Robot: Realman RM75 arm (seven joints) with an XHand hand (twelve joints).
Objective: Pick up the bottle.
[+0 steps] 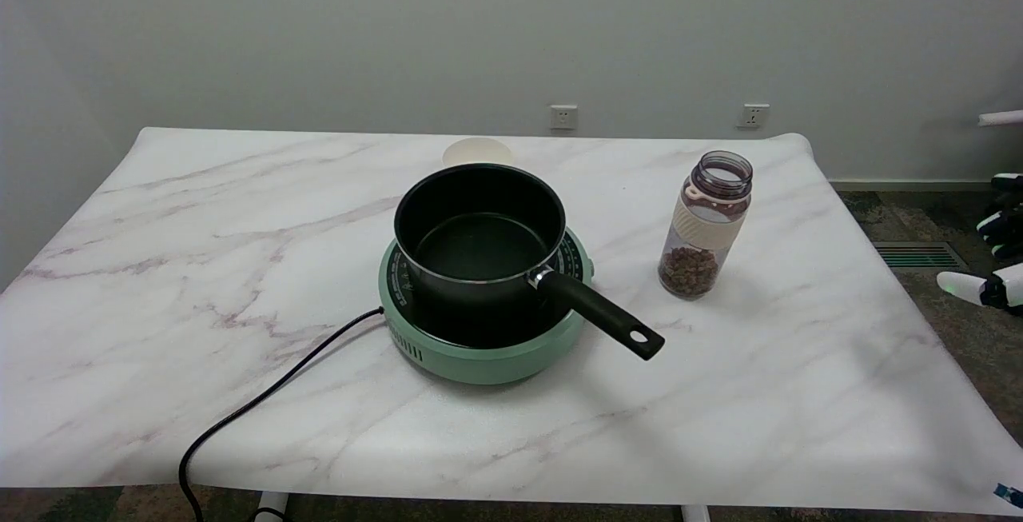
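Marble-patterned table [200, 266]: white surface with grey-brown veining, carrying all items listed below.
Bottle [706, 224]: clear, purple-tinted, standing upright on the right half of the table, to the right of the pot and apart from it.
Bottle mouth: open at the top, no cap on it.
Bottle sleeve: pale cream band around the middle of the body.
Bottle contents: brown granular pieces filling the lower part only.
Right hand [995, 254]: black-and-white, partly visible at the right picture edge, off the table's right side, well apart from the bottle.
Fingers: mostly cut off by the frame edge; how far apart they stand cannot be told; nothing is seen in their hold.
Pot [479, 236]: black, nothing inside, seated on the cooker at table centre.
Pot handle [599, 312]: black, pointing toward the lower right, ending short of the bottle.
Cooker [479, 354]: round, mint-green body with a black top plate.
Power cable [264, 402]: black, running from the cooker's left side to the near table edge and down.
Round cream object [477, 151]: behind the pot, partly hidden.
Wall sockets [563, 117]: two, white, on the back wall.
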